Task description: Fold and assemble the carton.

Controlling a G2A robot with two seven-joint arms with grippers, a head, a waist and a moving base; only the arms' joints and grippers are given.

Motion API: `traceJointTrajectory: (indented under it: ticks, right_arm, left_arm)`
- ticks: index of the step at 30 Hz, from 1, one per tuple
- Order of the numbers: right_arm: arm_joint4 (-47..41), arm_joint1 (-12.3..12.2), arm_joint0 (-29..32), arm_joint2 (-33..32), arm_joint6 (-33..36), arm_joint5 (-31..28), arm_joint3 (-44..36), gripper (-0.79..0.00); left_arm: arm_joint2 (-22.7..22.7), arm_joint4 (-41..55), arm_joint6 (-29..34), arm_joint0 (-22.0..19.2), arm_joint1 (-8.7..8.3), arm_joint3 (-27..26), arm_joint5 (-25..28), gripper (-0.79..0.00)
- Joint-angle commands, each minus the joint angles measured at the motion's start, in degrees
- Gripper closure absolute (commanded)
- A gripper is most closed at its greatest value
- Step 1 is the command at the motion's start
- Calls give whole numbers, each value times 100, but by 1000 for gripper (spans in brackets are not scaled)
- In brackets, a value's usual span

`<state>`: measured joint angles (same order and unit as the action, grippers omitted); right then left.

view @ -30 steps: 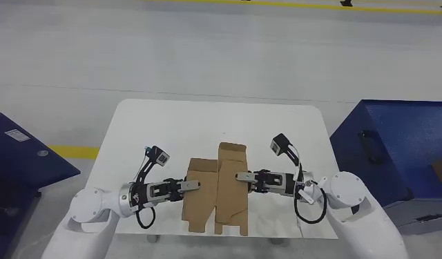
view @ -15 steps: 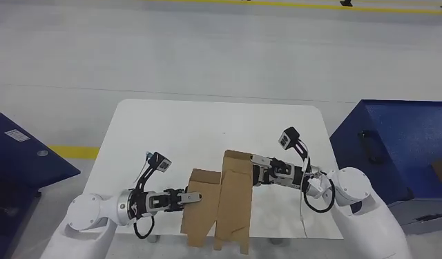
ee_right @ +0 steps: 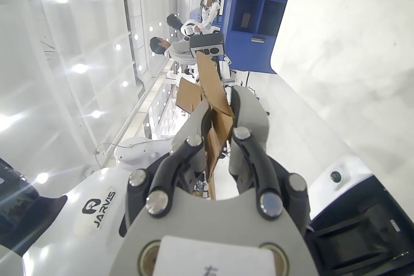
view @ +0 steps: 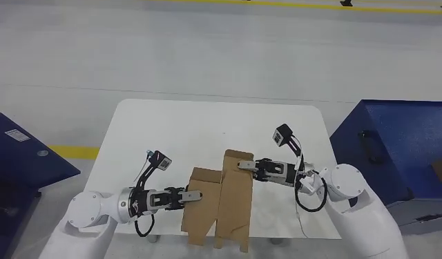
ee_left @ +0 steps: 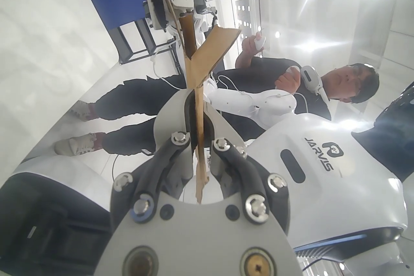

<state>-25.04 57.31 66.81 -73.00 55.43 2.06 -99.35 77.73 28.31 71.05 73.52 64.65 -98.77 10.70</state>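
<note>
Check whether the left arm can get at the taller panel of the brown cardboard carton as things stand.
Probably not yet. The left arm's jaws are clamped on the shorter panel of the brown cardboard carton, and the right arm's jaws are closing around the taller panel. It would have to let go first.

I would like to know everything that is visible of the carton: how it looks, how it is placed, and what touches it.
The carton is plain brown cardboard and not yet a box: flat panels with end flaps, partly bent along a crease. It appears to be held up and tilted over the near edge of the white table. The left end effector clamps one side edge, and the right end effector is closing around the opposite side.
</note>
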Motion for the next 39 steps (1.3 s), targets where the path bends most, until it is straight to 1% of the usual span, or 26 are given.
traceJointTrajectory:
  ticks: [1, 5, 9, 18, 19, 20, 22, 24, 27, 28, 31, 32, 34, 39]
  right_arm:
    - [361, -11, -49, -67, -240, -125, 26, 0]
    - [1112, -65, -26, -470, -865, -412, 9, 0]
    - [1508, -131, 142, -948, -1117, -678, -128, 0]
    - [1508, -131, 142, -948, -1117, -678, -128, 0]
    - [1572, -128, 180, -929, -1189, -679, -172, 0]
    - [1581, -120, 234, -883, -1253, -648, -250, 0]
    - [1527, -104, 316, -802, -1341, -637, -413, 0]
    - [1532, -93, 383, -738, -1405, -633, -537, 0]
    - [1447, -72, 442, -644, -1489, -646, -642, 0]
    - [1396, -65, 449, -626, -1511, -637, -648, 0]
    - [1387, -50, 420, -578, -1581, -595, -676, 0]
    - [1399, -44, 406, -553, -1605, -583, -693, 0]
    - [1422, -34, 390, -517, -1653, -569, -731, 0]
    - [1440, -15, 363, -444, -1684, -591, -796, 0]
  left_arm:
    - [-18, 13, -6, -41, -6, 43, -22, -785]
    - [136, -81, -193, -176, -31, 257, 80, -785]
    - [359, -324, -383, -264, -69, 440, 388, -785]
    - [359, -324, -383, -264, -69, 440, 388, -785]
    - [386, -490, -552, -253, -73, 386, 454, -785]
    - [459, -1056, -808, -255, -93, 289, 608, -785]
    - [460, -2113, -1432, -142, -106, -25, 866, -785]
    - [413, -3546, -2219, 3, -109, -449, 1165, -785]
    - [121, -5583, -3460, 251, -75, -1013, 1406, -785]
    - [-50, -6149, -3900, 352, -55, -1155, 1498, -785]
    - [-401, -7304, -4917, 535, -9, -1250, 1590, -785]
    - [-491, -7532, -5134, 576, 2, -1242, 1599, -785]
    - [-627, -7879, -5293, 597, 17, -1192, 1501, -785]
    - [-870, -7935, -5091, 500, 41, -1103, 1433, -785]
